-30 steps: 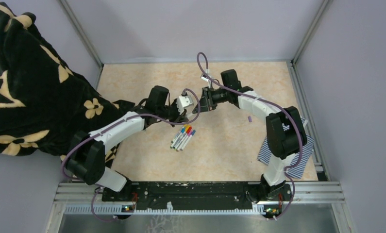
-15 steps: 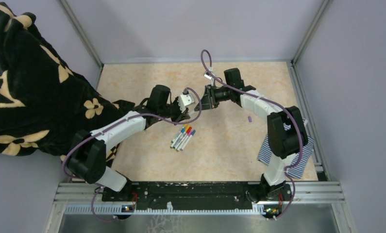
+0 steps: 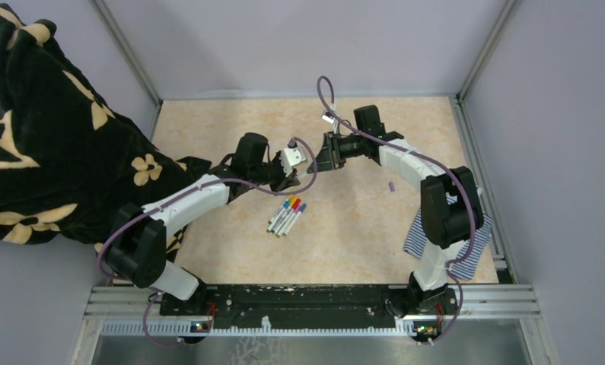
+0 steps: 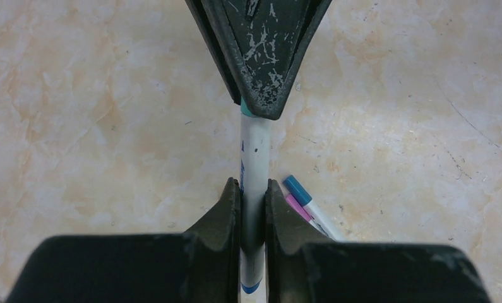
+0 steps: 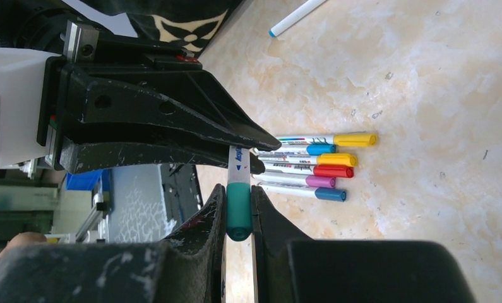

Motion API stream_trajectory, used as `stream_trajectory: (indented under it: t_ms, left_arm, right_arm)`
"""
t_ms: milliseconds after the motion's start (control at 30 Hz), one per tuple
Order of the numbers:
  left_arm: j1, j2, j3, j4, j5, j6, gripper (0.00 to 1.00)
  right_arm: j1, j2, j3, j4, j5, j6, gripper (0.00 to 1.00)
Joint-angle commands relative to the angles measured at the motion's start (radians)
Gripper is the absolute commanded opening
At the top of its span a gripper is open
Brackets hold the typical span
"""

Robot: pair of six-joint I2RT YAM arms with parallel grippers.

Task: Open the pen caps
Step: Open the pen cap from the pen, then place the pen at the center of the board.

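Teal cap (image 5: 239, 213) sits pinched in the narrow jaws of the right end effector (image 5: 238, 196), on the end of a white pen (image 4: 254, 158). Left end effector (image 4: 253, 192) clamps that pen's barrel. Pen is held clear of the worktop (image 3: 345, 220), near the pen row (image 5: 311, 167). Barrel print is blue and unreadable.

Table (image 3: 345, 243): beige marbled top. Row of pens (image 3: 286, 215) flat near middle, side by side, touching; caps yellow, blue, orange, red, purple, blue. Loose purple cap (image 3: 391, 185) right of row, well apart. Striped cloth (image 3: 415, 237) farther right, at table edge. Black floral blanket (image 3: 55, 152) left of row, draped over edge. Lone white pen (image 5: 297, 17) apart from row.
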State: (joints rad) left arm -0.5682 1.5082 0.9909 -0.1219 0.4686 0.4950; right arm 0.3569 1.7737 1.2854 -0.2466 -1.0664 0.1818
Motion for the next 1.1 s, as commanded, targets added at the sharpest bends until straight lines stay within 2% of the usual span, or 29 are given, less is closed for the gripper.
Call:
stream_trajectory:
  t_ms: [0,267,567,833,1067]
  left_arm:
    - [0.061,0.018,-0.027,-0.228,-0.187,0.006,0.00]
    - [0.062,0.042,-0.009,-0.258,-0.189,0.006,0.00]
    - [0.073,0.035,-0.011,-0.222,-0.275,-0.030,0.00]
    - [0.140,0.053,0.004,-0.225,-0.386,-0.096,0.00]
    - [0.221,0.060,-0.010,-0.239,-0.413,-0.162,0.00]
  right_arm:
    - [-0.109,-0.112,0.081,-0.102,-0.079,-0.069,0.00]
    - [-0.129,-0.184,0.116,-0.192,-0.056,-0.157,0.00]
    - [-0.152,-0.201,0.090,-0.151,-0.042,-0.124,0.00]
    - [-0.153,-0.207,0.050,-0.088,0.009,-0.089,0.00]
    - [-0.152,-0.205,0.032,-0.057,0.019,-0.071,0.00]
